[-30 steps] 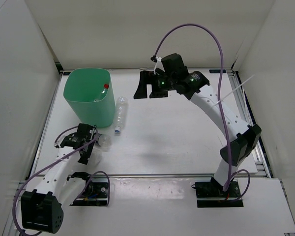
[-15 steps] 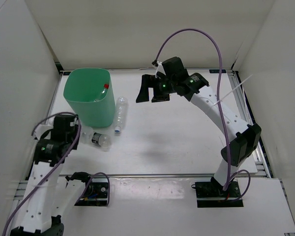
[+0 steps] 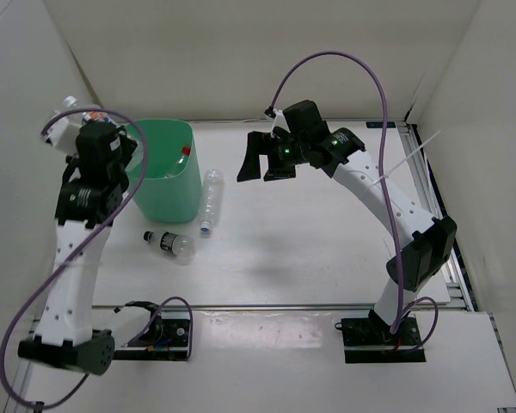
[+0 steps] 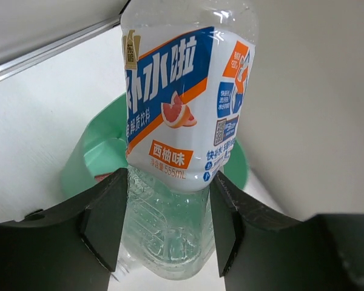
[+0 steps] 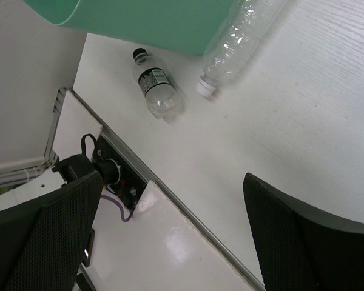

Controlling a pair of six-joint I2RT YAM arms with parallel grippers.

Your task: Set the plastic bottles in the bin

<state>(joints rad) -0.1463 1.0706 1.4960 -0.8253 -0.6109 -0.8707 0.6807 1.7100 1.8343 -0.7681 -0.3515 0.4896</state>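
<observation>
Left claw (image 4: 164, 225): clamped on the blue-white labelled bottle (image 4: 182, 121), pinching its clear body just below the label.
Left arm: reared up high, wrist at the left rim of the bin (image 3: 168, 194), a height that looks chosen to clear the rim (drop likely next).
Bin contents: red-capped bottle (image 3: 184, 155) inside.
Surface (image 3: 327, 249): unlabelled bottle (image 3: 210, 198) lies just beside the bin's wall; dark-capped bottle (image 3: 170, 244) lies near its foot.
Right claw (image 3: 263, 162): spread wide, holding nothing, hovering above the far surface, its camera tilted toward both loose bottles.

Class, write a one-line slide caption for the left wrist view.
Left claw clamps a blue-and-white-labelled plastic bottle, with the mint-green bin behind it.
</observation>
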